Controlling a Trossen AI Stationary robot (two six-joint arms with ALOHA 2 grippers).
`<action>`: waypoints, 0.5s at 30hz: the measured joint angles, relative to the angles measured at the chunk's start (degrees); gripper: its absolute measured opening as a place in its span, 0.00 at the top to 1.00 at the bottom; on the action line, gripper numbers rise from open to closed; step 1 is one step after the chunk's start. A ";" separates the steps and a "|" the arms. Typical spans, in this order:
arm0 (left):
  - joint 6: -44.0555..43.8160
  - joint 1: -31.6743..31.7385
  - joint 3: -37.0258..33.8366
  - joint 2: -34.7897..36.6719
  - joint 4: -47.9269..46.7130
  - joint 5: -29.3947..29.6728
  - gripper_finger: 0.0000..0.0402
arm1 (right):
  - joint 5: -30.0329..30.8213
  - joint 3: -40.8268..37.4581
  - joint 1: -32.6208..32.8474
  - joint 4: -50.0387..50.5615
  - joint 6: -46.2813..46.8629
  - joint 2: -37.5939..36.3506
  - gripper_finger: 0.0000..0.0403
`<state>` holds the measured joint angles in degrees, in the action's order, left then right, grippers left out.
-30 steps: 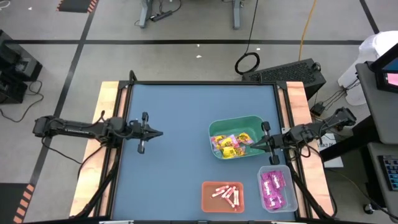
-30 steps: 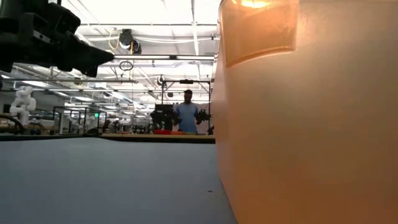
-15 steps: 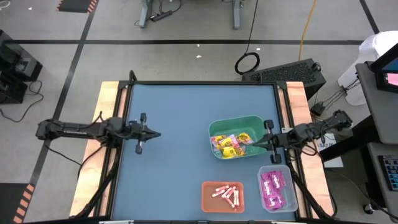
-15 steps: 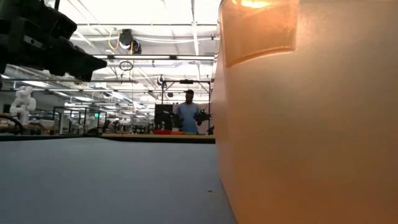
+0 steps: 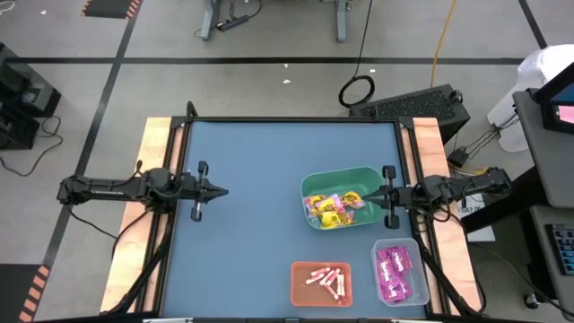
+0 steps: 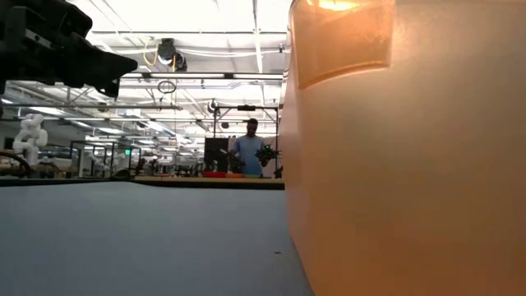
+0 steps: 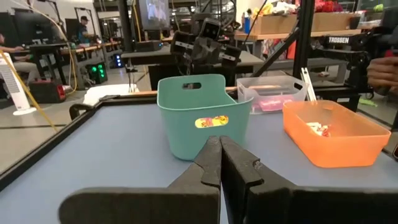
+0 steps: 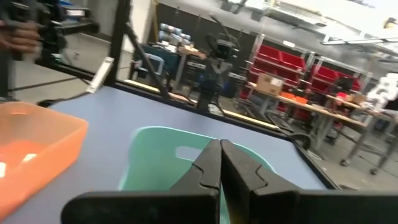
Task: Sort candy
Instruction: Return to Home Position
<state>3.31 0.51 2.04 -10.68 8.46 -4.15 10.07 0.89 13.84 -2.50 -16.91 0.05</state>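
Blue matting covers the table (image 5: 251, 144), edged on both sides with pale wood, in a large workshop with racks and benches behind. All the candy that shows lies in bins near the table's right side. The yellow square packets (image 5: 334, 210) are heaped in the green plastic bin (image 5: 345, 176), the thin pink-white sticks (image 5: 325, 278) lie in the orange plastic bin (image 5: 296, 285), and the magenta-purple square packets (image 5: 392, 273) fill the clear plastic bin (image 5: 414, 247) just beside it. No loose sweet shows on the mat, so the sorting looks finished and only the retreat to rest is left. The right gripper (image 5: 368, 195) hangs over the green bin's right-hand rim with its fingers pressed shut on nothing. The left gripper (image 5: 220, 190) is well apart over bare mat near the left edge, its fingers likewise closed and empty. A person in a blue top stands far off at a bench in the low view. The risk lies with the right arm. If it sinks while pulling away, its tips could catch the green bin's wall and drag or tip it, spilling yellow packets onto the mat or toward the clear bin close by. A level or rising withdrawal would avoid that.
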 joint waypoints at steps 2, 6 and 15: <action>-0.05 0.00 0.00 0.07 0.01 -0.01 1.00 | 0.00 0.00 -1.70 0.00 0.01 0.00 1.00; -1.33 0.01 0.00 0.07 -0.01 0.01 1.00 | -4.70 0.02 -4.77 0.83 1.48 0.00 1.00; -1.49 0.01 0.00 0.07 0.03 0.22 1.00 | -9.12 0.00 -8.60 1.42 2.18 0.02 1.00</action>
<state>1.83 0.53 2.04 -10.61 8.49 -3.93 0.95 0.89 5.23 -1.08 -14.73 0.08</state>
